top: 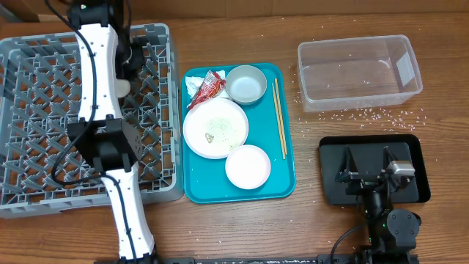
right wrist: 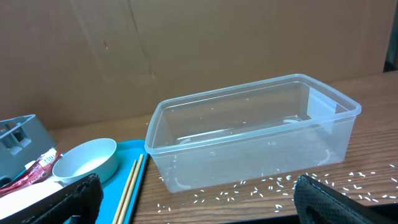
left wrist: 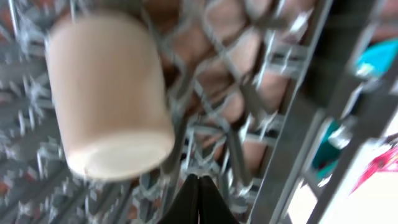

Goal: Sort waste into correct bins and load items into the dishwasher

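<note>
The small white cup (left wrist: 109,99) lies on the grid floor of the grey dish rack (top: 44,110), near its right wall; it also shows in the overhead view (top: 122,87). My left gripper (left wrist: 199,193) is shut and empty just beside the cup, over the rack (top: 130,60). On the teal tray sit the white plate (top: 215,127) with food grains, a white shallow bowl (top: 248,166), a grey bowl (top: 245,83), the red-and-white wrapper (top: 210,83) and the napkin (top: 192,88). My right gripper (top: 374,176) is open and empty over the black tray (top: 421,172).
The clear tub (top: 359,72) stands at the back right, with rice grains (top: 366,115) scattered on the table around it. Wooden chopsticks (top: 279,117) lie along the right side of the teal tray (top: 286,183). The left arm stretches across the rack.
</note>
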Action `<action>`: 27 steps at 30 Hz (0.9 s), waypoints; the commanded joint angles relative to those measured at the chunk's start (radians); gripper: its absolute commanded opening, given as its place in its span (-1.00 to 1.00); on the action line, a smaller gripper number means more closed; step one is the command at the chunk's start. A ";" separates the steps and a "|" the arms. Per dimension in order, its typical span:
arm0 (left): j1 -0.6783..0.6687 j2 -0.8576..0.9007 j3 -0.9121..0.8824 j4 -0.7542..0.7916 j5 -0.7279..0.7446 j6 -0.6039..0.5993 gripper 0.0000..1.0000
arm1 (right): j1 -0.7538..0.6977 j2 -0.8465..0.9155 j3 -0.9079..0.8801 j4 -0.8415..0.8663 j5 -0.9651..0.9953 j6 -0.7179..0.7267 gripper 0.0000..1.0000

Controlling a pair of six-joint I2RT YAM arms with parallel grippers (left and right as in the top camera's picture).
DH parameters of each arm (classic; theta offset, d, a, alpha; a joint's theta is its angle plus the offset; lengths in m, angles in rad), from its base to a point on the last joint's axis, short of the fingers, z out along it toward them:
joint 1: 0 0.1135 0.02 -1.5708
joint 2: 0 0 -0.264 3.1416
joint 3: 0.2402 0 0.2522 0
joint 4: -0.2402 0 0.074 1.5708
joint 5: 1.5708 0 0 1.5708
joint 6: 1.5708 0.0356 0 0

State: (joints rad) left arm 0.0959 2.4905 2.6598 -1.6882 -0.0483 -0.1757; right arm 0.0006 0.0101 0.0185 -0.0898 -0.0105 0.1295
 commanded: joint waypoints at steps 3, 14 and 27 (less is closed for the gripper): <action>0.004 -0.142 -0.075 -0.002 -0.066 0.011 -0.92 | -0.002 -0.007 -0.010 0.005 0.010 -0.006 1.00; 0.064 -0.140 -0.207 0.077 -0.113 0.012 -0.92 | -0.002 -0.007 -0.010 0.005 0.010 -0.006 1.00; 0.087 -0.140 -0.290 0.245 -0.094 0.042 -0.92 | -0.002 -0.007 -0.010 0.005 0.010 -0.006 1.00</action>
State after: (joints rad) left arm 0.1776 2.3619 2.3772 -1.4643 -0.1356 -0.1528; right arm 0.0006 0.0101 0.0185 -0.0906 -0.0105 0.1295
